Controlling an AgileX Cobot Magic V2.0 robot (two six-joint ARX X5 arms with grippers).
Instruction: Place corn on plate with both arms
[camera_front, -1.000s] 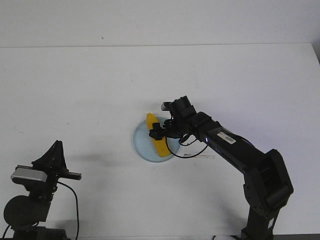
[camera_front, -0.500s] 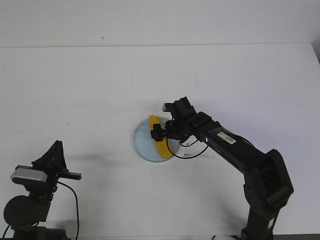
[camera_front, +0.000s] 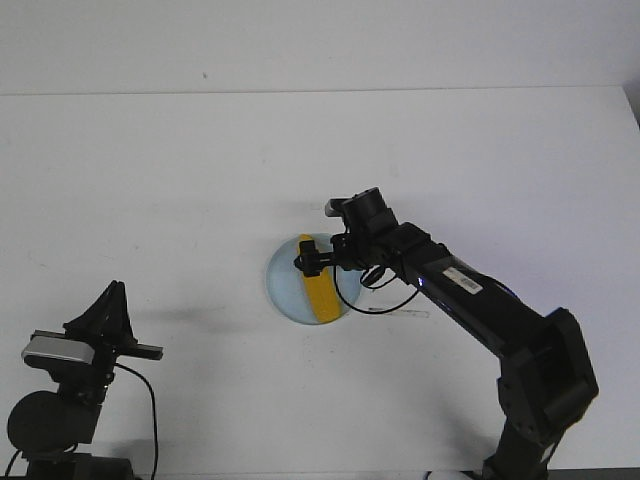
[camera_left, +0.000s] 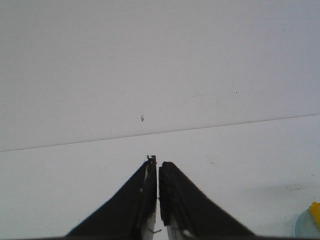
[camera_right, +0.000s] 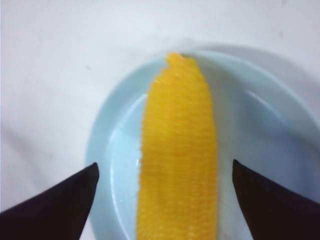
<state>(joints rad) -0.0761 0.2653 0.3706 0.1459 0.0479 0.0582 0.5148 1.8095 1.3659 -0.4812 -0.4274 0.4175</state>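
Observation:
The yellow corn (camera_front: 320, 291) lies flat on the pale blue plate (camera_front: 284, 284) near the table's middle. In the right wrist view the corn (camera_right: 179, 165) runs lengthwise across the plate (camera_right: 255, 125), with its tapered tip near the rim. My right gripper (camera_front: 309, 256) hovers over the corn's far end. It is open, one black finger (camera_right: 60, 202) on each side of the cob and neither touching it. My left gripper (camera_front: 113, 294) is at the near left edge, far from the plate. Its fingers (camera_left: 150, 185) are shut on nothing.
The white table (camera_front: 150, 180) carries only the plate, corn and a thin pale strip. A loose black cable (camera_front: 375, 300) hangs from the right arm beside the plate. The table's far edge (camera_left: 75, 141) meets a white wall. The left wrist view catches a bit of corn (camera_left: 315, 210) at its border.
The right gripper rose slightly and opened wider over the corn on the plate, letting it go. The corn now rests flat. The left arm has not moved.

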